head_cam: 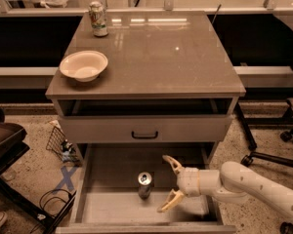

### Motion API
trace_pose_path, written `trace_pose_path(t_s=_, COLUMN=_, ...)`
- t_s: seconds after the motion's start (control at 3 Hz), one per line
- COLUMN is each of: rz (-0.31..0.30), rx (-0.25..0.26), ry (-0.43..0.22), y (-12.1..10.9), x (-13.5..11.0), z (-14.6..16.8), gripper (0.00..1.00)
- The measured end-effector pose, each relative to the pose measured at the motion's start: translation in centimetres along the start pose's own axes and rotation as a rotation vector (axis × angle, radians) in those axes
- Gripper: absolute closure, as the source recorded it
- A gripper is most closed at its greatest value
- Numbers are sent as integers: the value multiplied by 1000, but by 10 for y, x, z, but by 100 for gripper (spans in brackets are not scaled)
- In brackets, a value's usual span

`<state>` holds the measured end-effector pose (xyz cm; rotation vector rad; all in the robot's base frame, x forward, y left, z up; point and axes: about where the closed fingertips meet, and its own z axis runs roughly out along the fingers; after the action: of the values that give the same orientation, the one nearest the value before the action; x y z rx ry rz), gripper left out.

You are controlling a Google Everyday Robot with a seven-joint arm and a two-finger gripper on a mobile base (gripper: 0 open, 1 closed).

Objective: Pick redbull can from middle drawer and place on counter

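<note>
You see the slim silver redbull can, with its shiny pull-tab top, standing upright on the flat floor of the wide shallow grey middle drawer. Its sides look dark and shadowed. Just to its right is the cream two-finger gripper, with fingers spread wide apart toward the can and not touching it.

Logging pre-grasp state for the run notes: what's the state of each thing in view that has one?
claw: open, inside the middle drawer, right of the redbull can, not touching it
redbull can: upright on the drawer floor, not held
middle drawer: pulled open
handled drawer: shut
counter: carries the bowl and the green-and-white can
bowl: upright, looks empty
green-and-white can: upright, back left corner
</note>
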<state>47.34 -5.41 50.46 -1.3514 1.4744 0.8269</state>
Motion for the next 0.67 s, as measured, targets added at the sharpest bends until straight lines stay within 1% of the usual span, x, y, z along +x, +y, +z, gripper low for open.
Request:
trace_pose_path(t_s=0.33, rz=31, rx=-45, ry=-65, y=-4, x=22, z=40, gripper=0)
trace_pose_path(t_s=0.67, rz=59, rx=-73, ry=-137, y=-12, x=43, z=71, gripper=18)
